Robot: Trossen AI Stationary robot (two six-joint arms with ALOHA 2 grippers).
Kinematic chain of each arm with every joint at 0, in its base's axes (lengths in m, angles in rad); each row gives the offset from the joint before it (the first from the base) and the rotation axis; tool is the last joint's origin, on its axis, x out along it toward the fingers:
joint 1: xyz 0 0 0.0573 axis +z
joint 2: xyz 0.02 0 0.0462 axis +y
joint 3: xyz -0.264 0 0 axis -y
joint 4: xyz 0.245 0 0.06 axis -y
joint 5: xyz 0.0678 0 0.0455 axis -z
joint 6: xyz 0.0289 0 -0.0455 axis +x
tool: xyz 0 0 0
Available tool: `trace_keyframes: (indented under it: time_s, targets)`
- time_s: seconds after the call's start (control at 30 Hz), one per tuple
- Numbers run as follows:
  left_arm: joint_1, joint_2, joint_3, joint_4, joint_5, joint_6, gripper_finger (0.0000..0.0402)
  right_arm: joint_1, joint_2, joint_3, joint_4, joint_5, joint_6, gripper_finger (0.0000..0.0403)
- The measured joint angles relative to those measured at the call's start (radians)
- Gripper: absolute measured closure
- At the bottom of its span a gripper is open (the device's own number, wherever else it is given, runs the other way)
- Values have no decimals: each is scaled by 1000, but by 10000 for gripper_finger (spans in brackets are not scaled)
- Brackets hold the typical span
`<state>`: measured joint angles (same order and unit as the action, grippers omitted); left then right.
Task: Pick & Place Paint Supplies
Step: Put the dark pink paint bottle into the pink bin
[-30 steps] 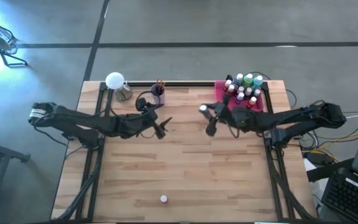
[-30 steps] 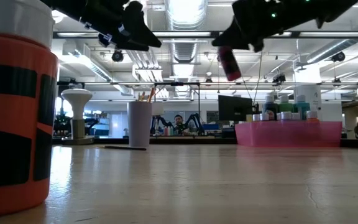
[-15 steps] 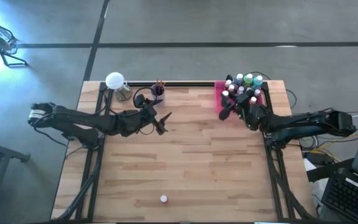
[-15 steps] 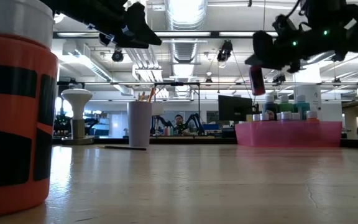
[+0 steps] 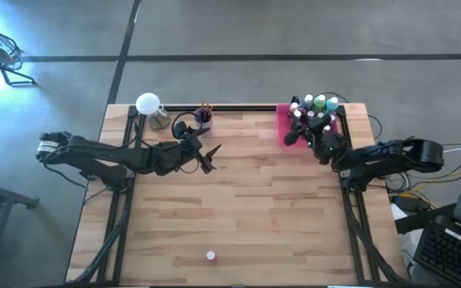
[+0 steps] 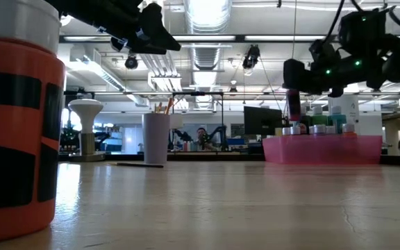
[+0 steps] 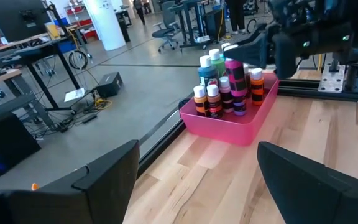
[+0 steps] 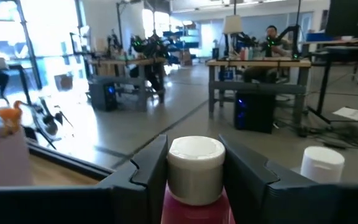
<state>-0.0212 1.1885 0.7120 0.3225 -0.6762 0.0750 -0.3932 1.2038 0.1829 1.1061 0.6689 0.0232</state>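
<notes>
My right gripper is shut on a magenta paint bottle with a white cap, holding it over the left end of the pink tray. Several white-capped paint bottles stand upright in that tray. My left gripper hangs open and empty above the table, near the lilac cup that holds brushes. A thin brush lies flat on the table by the cup. One orange-and-black bottle stands alone at the table's near edge and looms large in the low view. My right gripper pinches the magenta bottle between its two fingers, just below the white cap. The fingers come roughly level from the table's right side. The bottle hangs upright below them, its lower end among the caps of the tray's bottles.
A white dome lamp stands at the far left corner beside the cup. A dark rail runs along the table's far edge. The wide wooden middle of the table lies between the arms and the lone bottle.
My right gripper has carried the magenta bottle from above the table's middle toward the far right, over the pink tray's left end. The bottle was tilted and now hangs upright, and it has come lower.
</notes>
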Motion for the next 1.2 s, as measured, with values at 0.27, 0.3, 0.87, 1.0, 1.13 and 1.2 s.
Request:
trace_keyframes:
  time_s: [0.27,0.3,0.87,1.0,1.13,1.2]
  targets:
    - [0,0,0,-1,0,0,73,-40,154,45,32,40,-4,289]
    - [0,0,0,-1,0,0,74,-43,172,46,45,47,-3,289]
    - [0,0,0,-3,2,0,76,-82,496,41,292,94,30,289]
    - [0,0,0,-3,2,0,76,-95,558,42,340,93,63,278]
    - [0,0,0,-3,2,0,76,-109,598,42,348,94,99,271]
    - [0,0,0,-3,2,0,76,-109,609,42,349,93,112,278]
